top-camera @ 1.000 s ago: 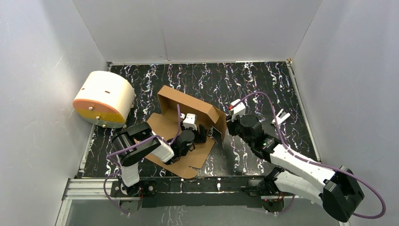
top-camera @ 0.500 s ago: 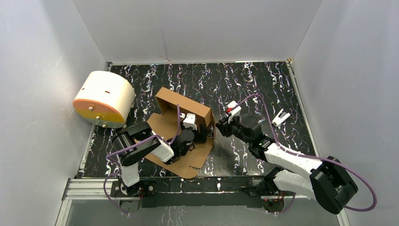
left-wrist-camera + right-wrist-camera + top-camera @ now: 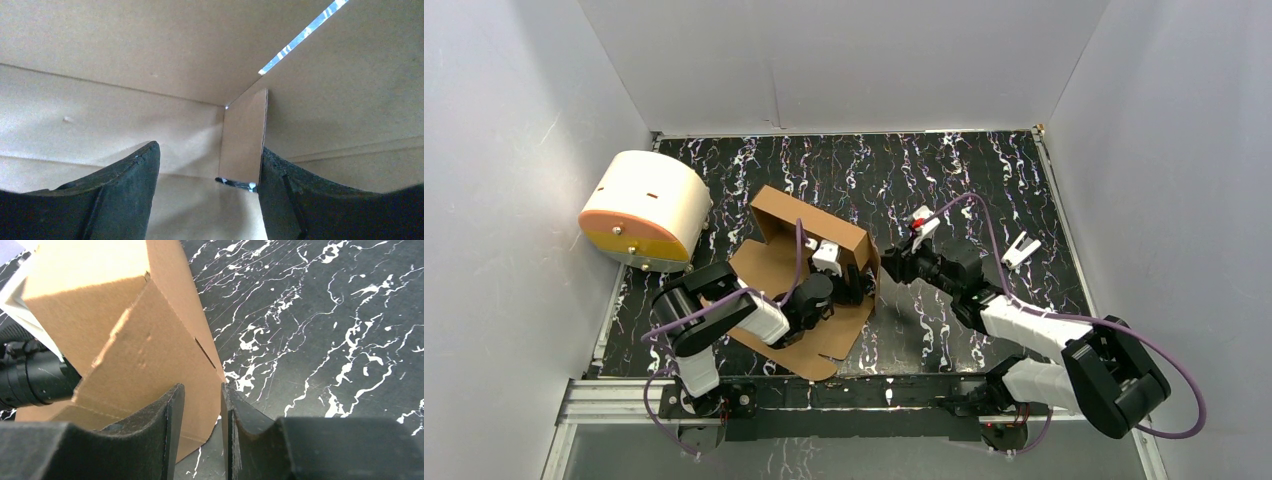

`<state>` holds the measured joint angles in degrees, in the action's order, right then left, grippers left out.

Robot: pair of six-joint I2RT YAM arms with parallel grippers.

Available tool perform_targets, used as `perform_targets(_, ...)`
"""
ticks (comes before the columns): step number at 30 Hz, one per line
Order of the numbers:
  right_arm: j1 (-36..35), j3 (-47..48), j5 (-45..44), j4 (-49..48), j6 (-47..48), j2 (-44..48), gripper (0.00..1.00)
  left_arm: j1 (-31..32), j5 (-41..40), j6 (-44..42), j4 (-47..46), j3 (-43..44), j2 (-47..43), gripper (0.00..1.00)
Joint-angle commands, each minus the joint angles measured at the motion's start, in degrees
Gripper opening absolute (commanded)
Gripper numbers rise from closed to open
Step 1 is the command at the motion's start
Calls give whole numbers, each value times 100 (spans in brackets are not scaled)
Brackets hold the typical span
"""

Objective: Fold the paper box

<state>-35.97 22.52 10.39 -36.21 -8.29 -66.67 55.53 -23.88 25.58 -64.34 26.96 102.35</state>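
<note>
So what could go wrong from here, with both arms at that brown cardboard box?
The right gripper is outside the brown cardboard box, at its side wall; too hard a push could crease the wall or slide the box. The left gripper sits open inside, near a small upright tab; the tab might bend the wrong way, or the folding wall might trap the fingers.

A cream-white cylinder [image 3: 646,210] lies on its side at the far left of the black, white-veined counter [image 3: 864,165], close against the left wall. Its orange face [image 3: 621,235] is turned toward the near left. Well to the right of the cylinder, across most of the counter, sits a small white clip-like piece [image 3: 1021,248]. Plain pale walls [image 3: 824,60] rise behind and beside the cylinder, and a metal rail [image 3: 884,395] runs along the near edge.
</note>
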Motion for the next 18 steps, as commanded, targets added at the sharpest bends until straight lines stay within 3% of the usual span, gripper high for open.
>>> perform_targets(1,37,149,384,-385,-11,-13,43,-120,268,110,4,-90,-535,65)
perform_targets(10,95,-300,313,141,353,556,52,-364,634,320,557,-3,-718,65)
perform_targets(18,99,-634,912,117,231,781,55,-367,691,391,2068,86,-1715,67)
